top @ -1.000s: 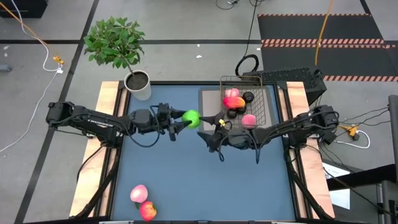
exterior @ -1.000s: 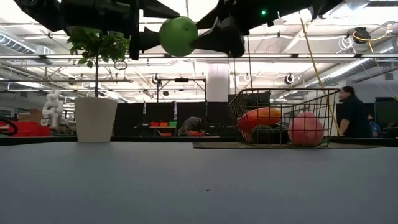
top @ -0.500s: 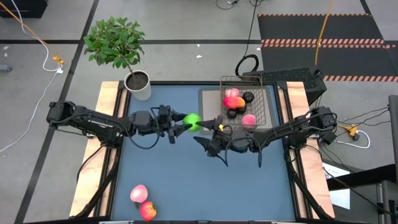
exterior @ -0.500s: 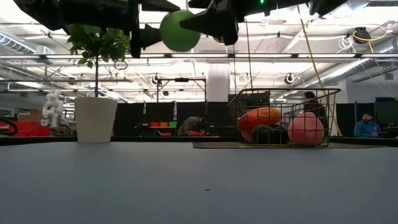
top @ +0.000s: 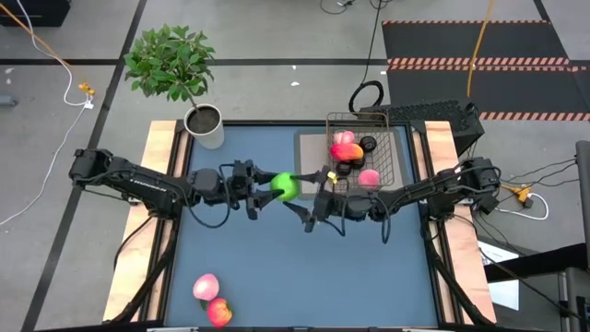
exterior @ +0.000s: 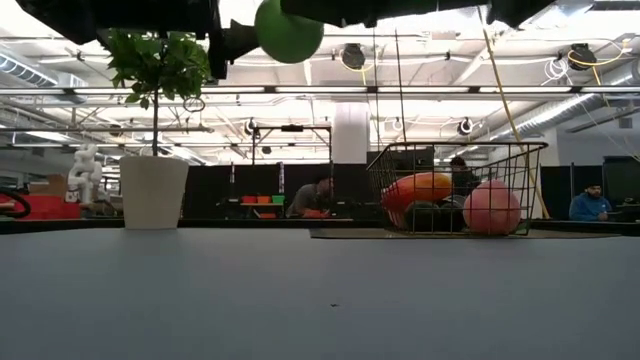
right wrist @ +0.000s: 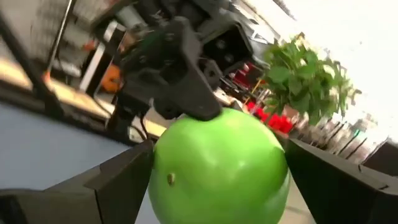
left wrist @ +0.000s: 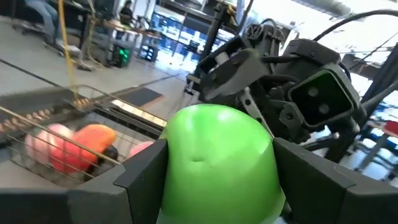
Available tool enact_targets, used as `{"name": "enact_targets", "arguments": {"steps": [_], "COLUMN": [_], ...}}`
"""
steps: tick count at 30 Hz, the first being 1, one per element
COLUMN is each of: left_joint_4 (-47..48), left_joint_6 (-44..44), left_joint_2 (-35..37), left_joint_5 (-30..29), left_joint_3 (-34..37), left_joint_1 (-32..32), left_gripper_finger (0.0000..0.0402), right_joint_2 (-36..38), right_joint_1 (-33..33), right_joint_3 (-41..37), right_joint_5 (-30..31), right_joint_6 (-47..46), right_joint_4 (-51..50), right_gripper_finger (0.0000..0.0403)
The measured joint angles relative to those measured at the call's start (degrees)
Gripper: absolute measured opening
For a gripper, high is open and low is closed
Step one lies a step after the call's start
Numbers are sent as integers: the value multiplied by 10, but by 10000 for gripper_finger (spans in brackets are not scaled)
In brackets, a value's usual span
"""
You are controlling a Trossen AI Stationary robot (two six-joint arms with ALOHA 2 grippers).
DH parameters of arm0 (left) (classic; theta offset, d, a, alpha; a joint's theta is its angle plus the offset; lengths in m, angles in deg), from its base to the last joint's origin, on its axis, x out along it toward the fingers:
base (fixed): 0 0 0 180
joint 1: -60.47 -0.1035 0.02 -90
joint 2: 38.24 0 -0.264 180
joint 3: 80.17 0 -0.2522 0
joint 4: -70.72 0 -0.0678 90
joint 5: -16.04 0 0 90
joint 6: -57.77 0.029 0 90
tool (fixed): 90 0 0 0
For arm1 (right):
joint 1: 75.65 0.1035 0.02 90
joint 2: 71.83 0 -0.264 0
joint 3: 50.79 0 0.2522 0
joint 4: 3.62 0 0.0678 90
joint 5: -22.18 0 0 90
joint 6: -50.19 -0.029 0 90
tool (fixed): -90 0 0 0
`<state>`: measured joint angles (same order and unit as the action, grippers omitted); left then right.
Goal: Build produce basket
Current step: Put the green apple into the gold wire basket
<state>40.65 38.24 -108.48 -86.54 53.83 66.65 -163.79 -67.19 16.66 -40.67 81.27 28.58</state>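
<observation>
1. Right now your green apple [top: 285, 186] hangs in mid-air above the blue surface [top: 277, 267], between the two arms, a little way from the basket [top: 364, 157].
2. Your left pincer [top: 267, 188] pinches the apple from one side; both its dark fingers [left wrist: 143, 171] press on the fruit's flanks in the left wrist view.
3. Your right pincer [top: 304, 205] is spread, its fingers flanking the apple in its own wrist view. Whether they touch it already is hard to tell. This looks like a handover, since the basket stands on the right arm's side.
4. The basket holds, as far as the mesh lets you count, one pink peach [top: 369, 178], one pink-and-orange cluster [top: 345, 148] that may be two pieces, and three small dark balls [top: 368, 144].
5. Two more fruits wait at the near left corner: one pink peach [top: 206, 287] and one red-orange piece [top: 219, 313], touching.
6. One white pot [top: 205, 124] with a leafy plant stands at the far left corner, outside the job.
</observation>
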Motion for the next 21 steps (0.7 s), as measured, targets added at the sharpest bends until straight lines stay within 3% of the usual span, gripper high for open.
{"name": "enact_targets", "arguments": {"steps": [4, 11, 21], "left_joint_4": [4, 9, 17], "left_joint_6": [34, 71, 96], "left_joint_2": [-9, -62, -63], "left_joint_5": [-16, 25, 37], "left_joint_3": [-12, -43, -62], "left_joint_1": [8, 10, 14], "left_gripper_finger": [273, 268, 267], "right_joint_2": [1, 1, 1], "right_joint_1": [-19, -38, -39], "right_joint_3": [0, -1, 2], "right_joint_5": [-35, -130, -133], "right_joint_6": [-90, -183, -199], "right_joint_4": [0, -24, -72], "right_gripper_finger": [356, 356, 356]}}
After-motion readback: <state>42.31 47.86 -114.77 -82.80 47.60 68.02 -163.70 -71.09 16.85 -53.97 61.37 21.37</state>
